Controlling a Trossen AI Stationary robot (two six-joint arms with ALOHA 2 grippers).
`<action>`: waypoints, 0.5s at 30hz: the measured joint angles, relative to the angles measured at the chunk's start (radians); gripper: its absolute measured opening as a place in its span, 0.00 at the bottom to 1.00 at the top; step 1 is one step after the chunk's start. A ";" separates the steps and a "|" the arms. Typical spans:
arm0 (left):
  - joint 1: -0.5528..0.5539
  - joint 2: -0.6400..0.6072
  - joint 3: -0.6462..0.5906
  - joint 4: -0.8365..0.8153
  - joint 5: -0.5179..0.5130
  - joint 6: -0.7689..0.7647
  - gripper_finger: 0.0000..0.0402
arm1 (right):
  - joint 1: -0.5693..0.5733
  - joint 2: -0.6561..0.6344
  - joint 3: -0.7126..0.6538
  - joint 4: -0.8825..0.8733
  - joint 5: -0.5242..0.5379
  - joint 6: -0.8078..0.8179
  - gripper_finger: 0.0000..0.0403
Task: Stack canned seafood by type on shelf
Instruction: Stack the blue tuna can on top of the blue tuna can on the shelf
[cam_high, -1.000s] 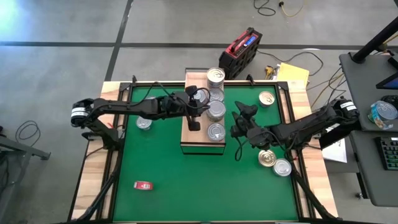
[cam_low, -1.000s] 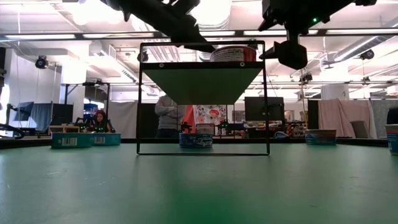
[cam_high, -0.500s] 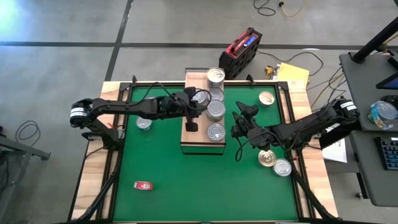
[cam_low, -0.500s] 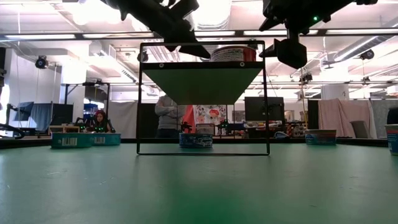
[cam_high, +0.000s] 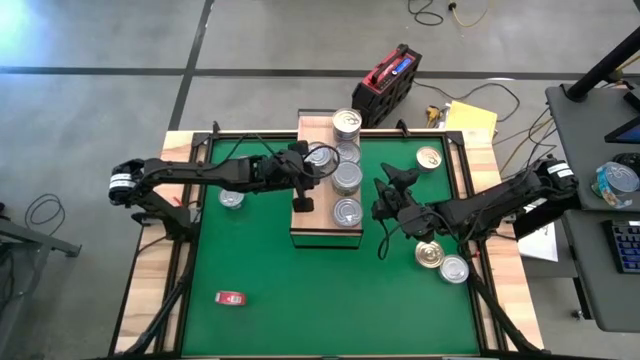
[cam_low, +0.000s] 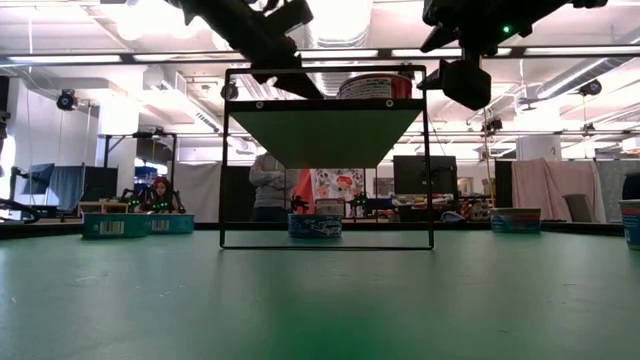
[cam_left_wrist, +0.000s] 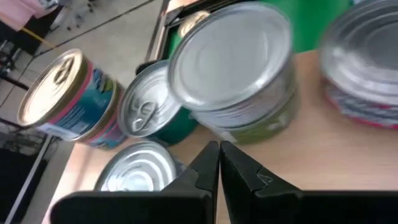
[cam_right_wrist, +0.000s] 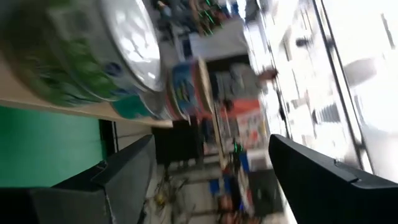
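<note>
Just beyond the closed left jaws (cam_left_wrist: 219, 155), a silver-lidded tin (cam_left_wrist: 233, 68).

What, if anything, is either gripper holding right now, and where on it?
Nothing. The left gripper is shut and empty over the shelf; the right gripper is open, empty beside it.
</note>
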 joint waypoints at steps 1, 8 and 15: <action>-0.010 -0.004 0.000 -0.003 0.000 0.000 0.00 | 0.000 0.000 0.000 0.000 0.031 0.034 0.75; -0.060 -0.034 0.000 -0.034 0.002 0.003 0.00 | -0.001 -0.018 -0.001 -0.001 0.194 0.199 0.68; -0.093 -0.045 0.000 -0.116 0.003 -0.008 0.00 | -0.001 -0.049 -0.013 -0.003 0.207 0.293 0.59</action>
